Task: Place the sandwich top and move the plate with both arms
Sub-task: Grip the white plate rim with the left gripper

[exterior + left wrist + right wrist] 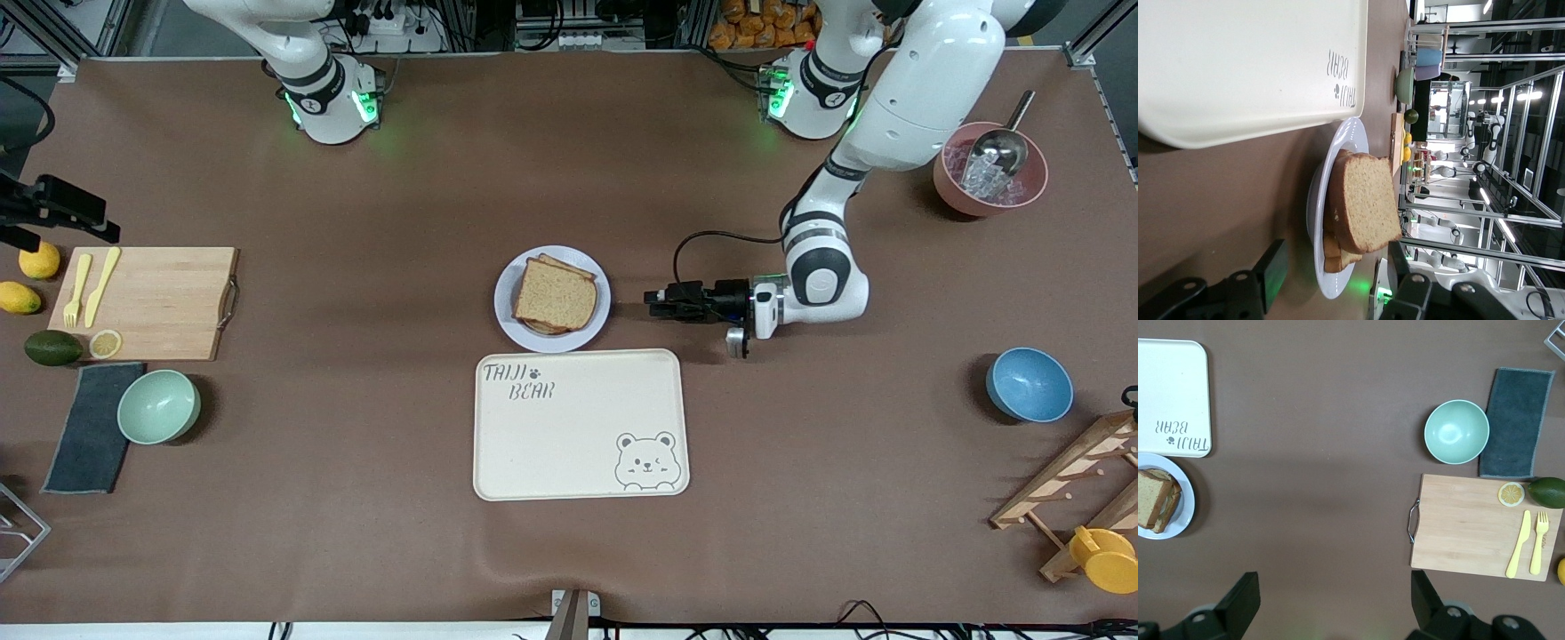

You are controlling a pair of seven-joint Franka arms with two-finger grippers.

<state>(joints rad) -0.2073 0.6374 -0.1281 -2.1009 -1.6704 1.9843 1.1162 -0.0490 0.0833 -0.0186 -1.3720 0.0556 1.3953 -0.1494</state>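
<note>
Rundown from the front camera, clock directions as that view shows them.

The brown table (356,498) fills everything. The left arm (925,98) reaches down from its base at about 1 o'clock. The right arm (311,80) rises from its base at 11 o'clock and is moving.

Dead centre, a bit toward 6, is the cream tray (569,444) with the bear drawing. The wooden cutting board (160,302) is out at 9 o'clock, with a dark cloth (89,436) at its 7 o'clock. Down at 4 o'clock there's a wooden rack (1067,480).

Bowls: a pink one (951,191) at 2 o'clock with a metal scoop (1000,147) in it, a blue one (1029,384) at 3 to 4, and a green one (158,406) touching the cloth.

The plate (508,293) sits just beside the tray, at its 12 o'clock edge. The sandwich top (556,295) lies flat on the stack on that plate, nothing gripping it.

The left gripper (656,302) is low over bare table at the plate's 3 o'clock, near the rim but apart from it. It points at the plate with its jaws spread and nothing between them. The right gripper (1333,580) hangs high over the right arm's end of the table, jaws wide apart and empty.

Small stuff: a yellow knife (102,284) and fork (76,291) and a lemon slice (105,343) on the board. An avocado (52,348) and two lemons (39,260) sit by its 9 o'clock side.
</note>
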